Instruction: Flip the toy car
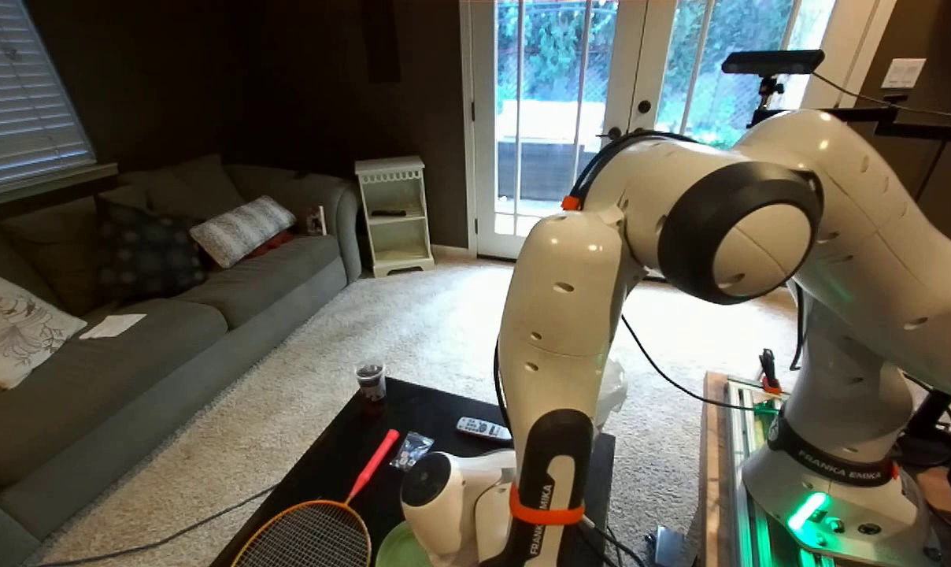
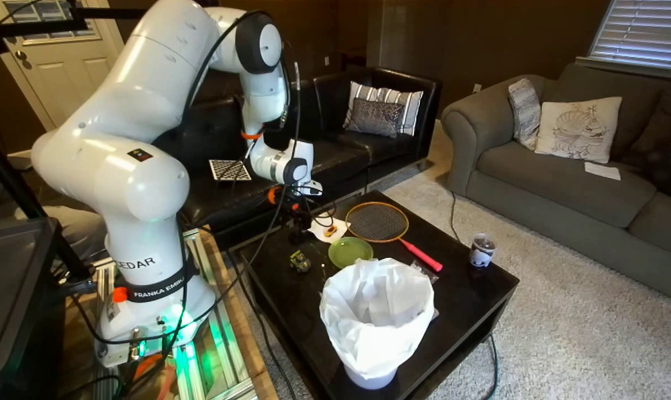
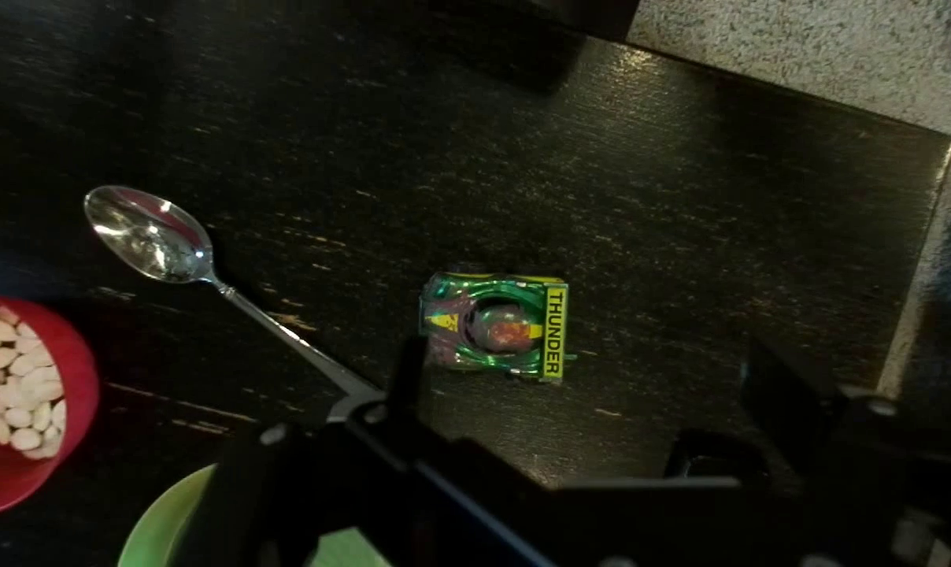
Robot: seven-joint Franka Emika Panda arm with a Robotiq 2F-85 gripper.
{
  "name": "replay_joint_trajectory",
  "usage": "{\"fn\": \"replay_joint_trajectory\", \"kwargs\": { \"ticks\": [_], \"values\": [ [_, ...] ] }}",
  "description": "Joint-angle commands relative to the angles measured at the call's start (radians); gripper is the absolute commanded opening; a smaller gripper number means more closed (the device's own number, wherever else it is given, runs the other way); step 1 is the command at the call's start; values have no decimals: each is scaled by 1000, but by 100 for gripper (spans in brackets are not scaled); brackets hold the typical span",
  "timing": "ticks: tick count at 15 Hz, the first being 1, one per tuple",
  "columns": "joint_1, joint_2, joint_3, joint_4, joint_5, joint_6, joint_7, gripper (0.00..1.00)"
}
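Note:
A small green toy car [image 3: 491, 323] with a yellow "THUNDER" spoiler lies on the dark table in the wrist view, its canopy and top facing up. It also shows in an exterior view [image 2: 300, 261] near the table edge on the robot's side. My gripper [image 3: 586, 362] is open and empty, with its two dark fingers spread wide. In the wrist view the car appears between the fingers, closer to the left one, and apart from the gripper. In an exterior view the gripper [image 2: 298, 236] points down above the table beside the car. In the remaining exterior view both are out of view.
A spoon [image 3: 149, 236], a red bowl [image 3: 82, 378] of pale seeds and a green plate [image 3: 157, 520] are near the car. A white-lined bin [image 2: 377, 322], a racket [image 2: 377, 222], a cup [image 2: 481, 250] and an orange toy car [image 2: 330, 230] on white paper share the table.

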Motion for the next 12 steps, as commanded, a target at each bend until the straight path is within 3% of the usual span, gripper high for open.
{"fn": "replay_joint_trajectory", "kwargs": {
  "ticks": [1, 6, 8, 12],
  "values": [
    [58, -83, -39, -78, -56, 17, 111, 100],
    [77, -137, -44, -117, -65, 10, 156, 100],
    [39, -99, -15, -73, -52, -2, 128, 100],
    [39, -117, -15, -90, -54, -2, 131, 100]
  ]
}}
